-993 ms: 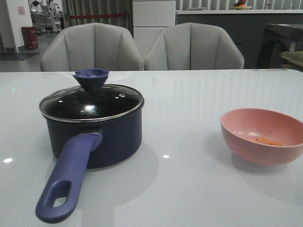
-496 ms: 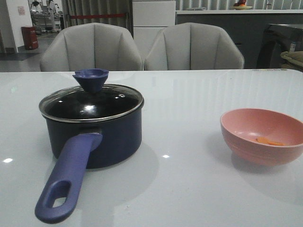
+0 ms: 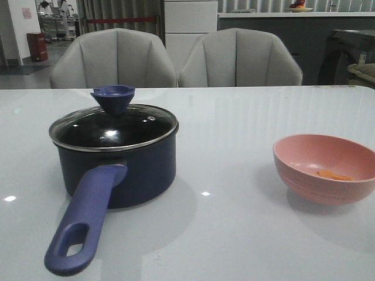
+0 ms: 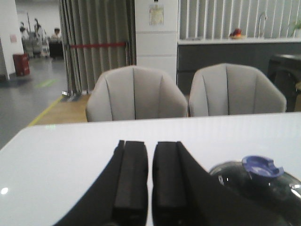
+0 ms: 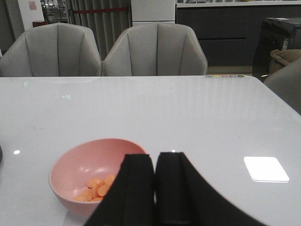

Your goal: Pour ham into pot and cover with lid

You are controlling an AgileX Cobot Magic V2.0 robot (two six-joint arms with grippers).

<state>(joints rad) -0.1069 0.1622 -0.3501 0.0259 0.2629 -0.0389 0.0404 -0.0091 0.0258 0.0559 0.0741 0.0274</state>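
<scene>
Pot [image 3: 120, 167] sits left-front on the table [image 3: 234, 134], lid [image 3: 114, 124] on, handle pointing toward the front edge. Ham [image 3: 333, 174] lies in the bowl [image 3: 324, 168] near the right edge. Left gripper [image 4: 149, 176] and right gripper [image 5: 155, 186] are both partly open, holding nothing.

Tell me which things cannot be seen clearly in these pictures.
- Pot inside: front view, dark under the glass lid.
- Ham count: right wrist view, partly behind the right hand; too small in front view.
- Lid: left wrist view, partly behind the left hand.
- Both hands: outside front view.
</scene>
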